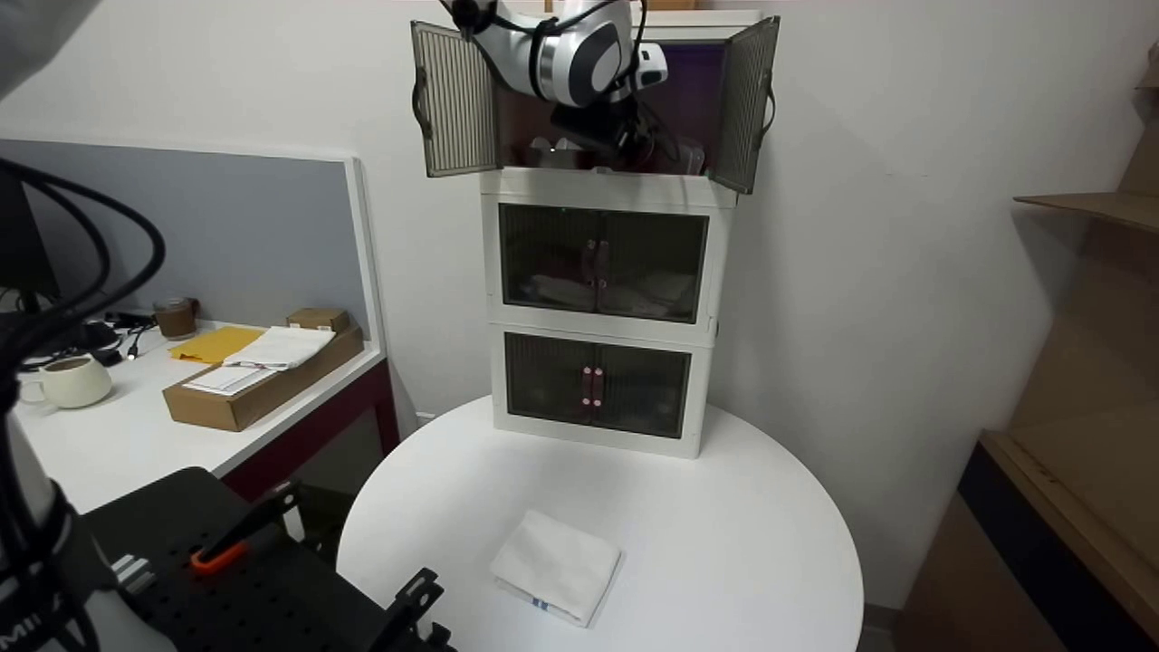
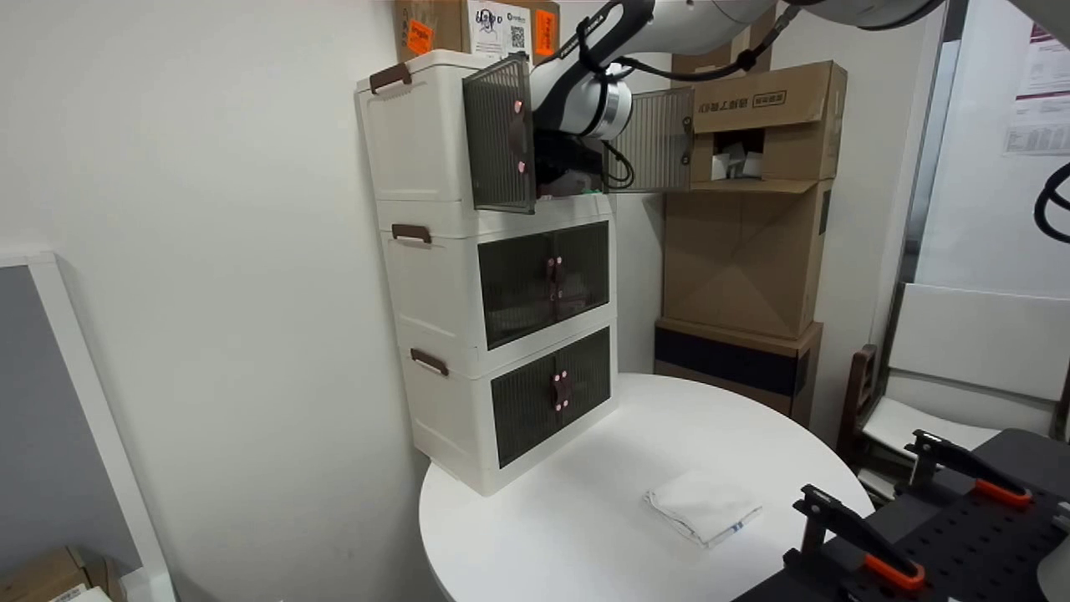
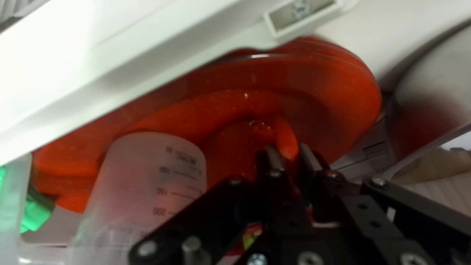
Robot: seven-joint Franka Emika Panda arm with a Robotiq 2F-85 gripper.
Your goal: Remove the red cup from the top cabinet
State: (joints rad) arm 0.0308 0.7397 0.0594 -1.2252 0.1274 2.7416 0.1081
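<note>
My pincer (image 3: 290,158) pinches red cup (image 3: 235,147) by handle (image 3: 286,140), probably slimmest hold; graduated measuring cup (image 3: 154,176) just beside; top cabinet (image 2: 418,142) doors (image 1: 457,104) stand wide, admitting my arm (image 1: 570,68).

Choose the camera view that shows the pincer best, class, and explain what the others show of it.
The wrist view: the pincer appears close up, both fingertips distinct, with a red piece between them. Both exterior views show only a dark shape at the open top cabinet, its fingertips impossible to make out.
</note>
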